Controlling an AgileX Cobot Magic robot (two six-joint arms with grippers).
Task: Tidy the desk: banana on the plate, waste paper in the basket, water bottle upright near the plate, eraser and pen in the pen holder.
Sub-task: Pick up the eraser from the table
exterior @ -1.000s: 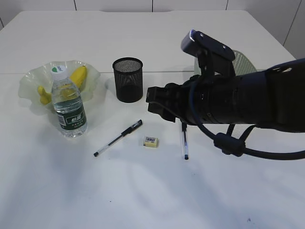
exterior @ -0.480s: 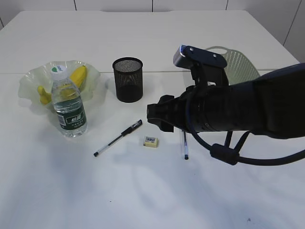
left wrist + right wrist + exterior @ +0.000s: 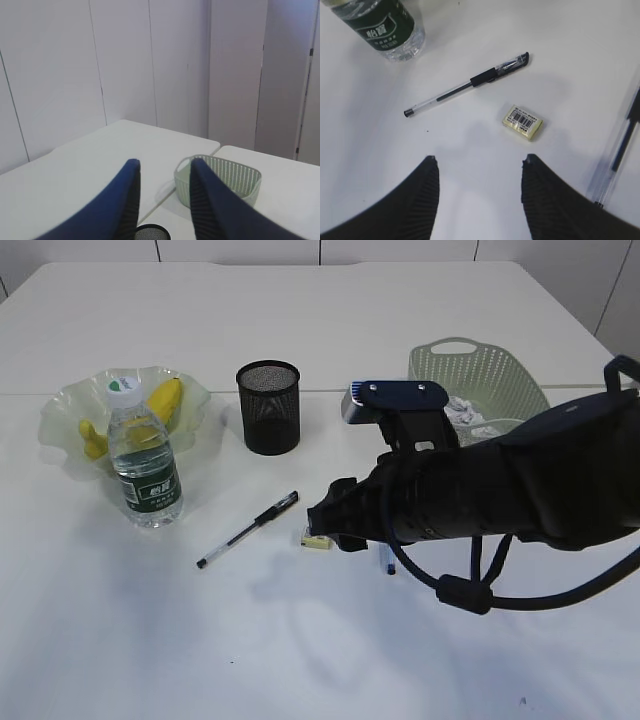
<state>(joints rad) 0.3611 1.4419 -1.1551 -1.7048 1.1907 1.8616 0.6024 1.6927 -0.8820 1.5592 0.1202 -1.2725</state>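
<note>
Hovering spread and empty, the right end effector (image 3: 479,192) sits above the eraser (image 3: 522,122); left end effector (image 3: 162,200) likewise parted, empty.

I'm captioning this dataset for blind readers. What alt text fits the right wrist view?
The right gripper, jaws open and empty, hangs over a white table above a small yellow eraser. A black-capped pen lies beyond it, a second pen at the right edge, and a water bottle stands at top left.
</note>
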